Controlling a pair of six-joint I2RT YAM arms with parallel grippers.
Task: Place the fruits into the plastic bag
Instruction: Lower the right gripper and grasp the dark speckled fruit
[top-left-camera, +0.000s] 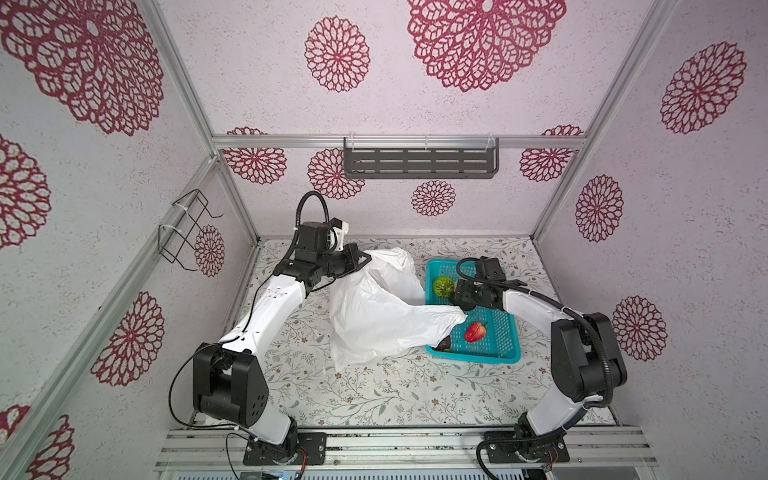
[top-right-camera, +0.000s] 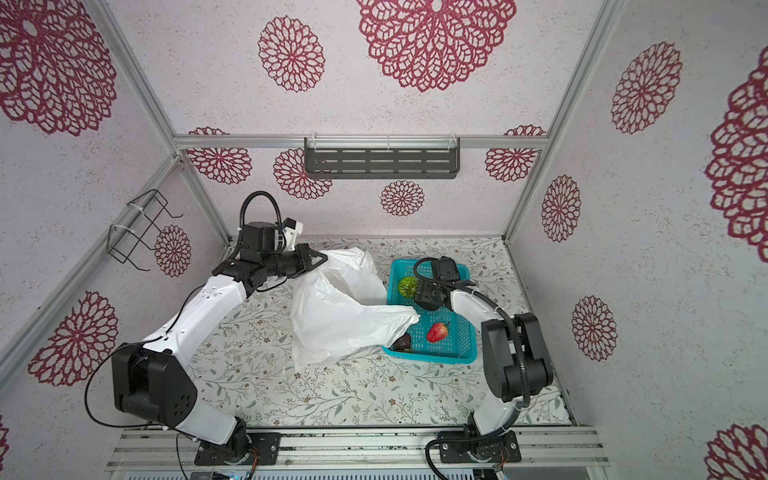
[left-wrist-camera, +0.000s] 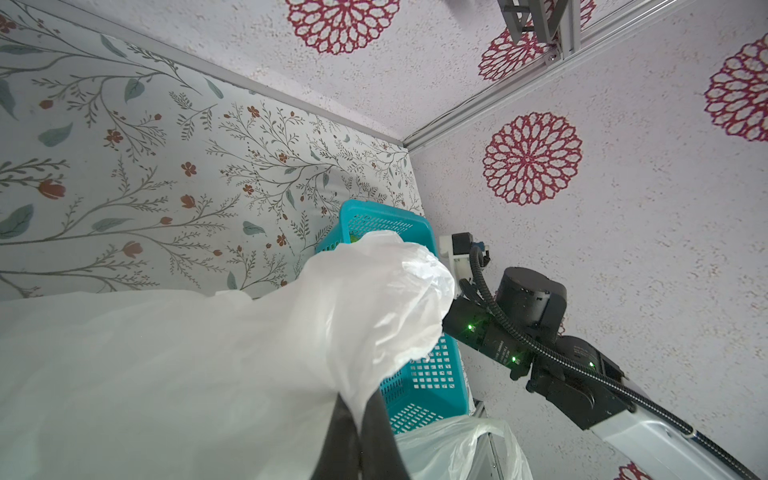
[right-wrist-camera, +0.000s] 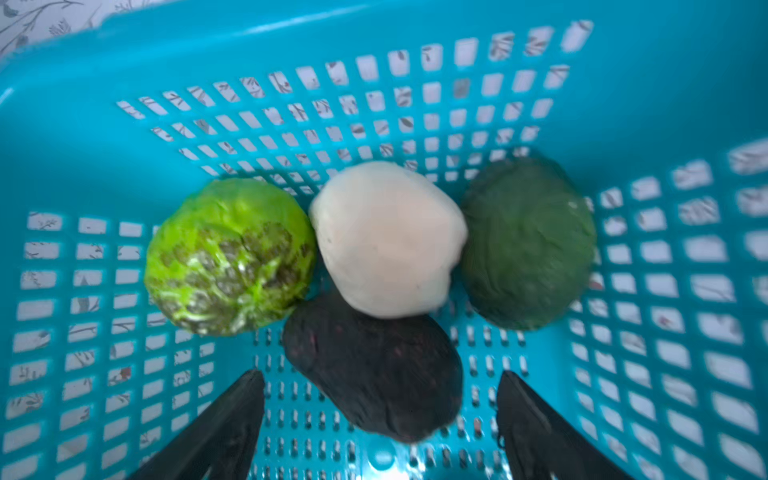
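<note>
Found the right gripper (right-wrist-camera: 379, 374) low inside the teal basket (right-wrist-camera: 83, 83), fingers spread wide and clamped on nothing. Saw the near-black fruit (right-wrist-camera: 372, 365) lying between those fingers, touched by neither as far as the blurred wrist view allowed. Counted three more fruits in a row just beyond it, close to a perforated wall: a bumpy light green fruit (right-wrist-camera: 230, 255), a cream fruit (right-wrist-camera: 388, 239) in the middle, seemingly butted against the near-black one, and a dark green fruit (right-wrist-camera: 528, 243). Spotted, in both top views, a red strawberry (top-left-camera: 476, 331) alone on the basket floor nearer the front. Also spotted a dark piece (top-left-camera: 444, 343) in the front left corner, half covered by the white plastic bag (top-left-camera: 374, 316). Traced the bag from the worktop (top-left-camera: 374, 395) left of the basket, one lobe draped over the basket's left rim, up to its raised far edge. Found the left gripper (left-wrist-camera: 358, 415) pinched together on that edge, film bunched over its fingers. Made out small white lettering (left-wrist-camera: 500, 348) on a black joint of the right arm, too small to read. Beyond the worktop, noted a dark slotted shelf (top-left-camera: 419, 160) on the back wall and a black wire rack (top-left-camera: 187, 230) on the left wall, both among red flower prints.
</note>
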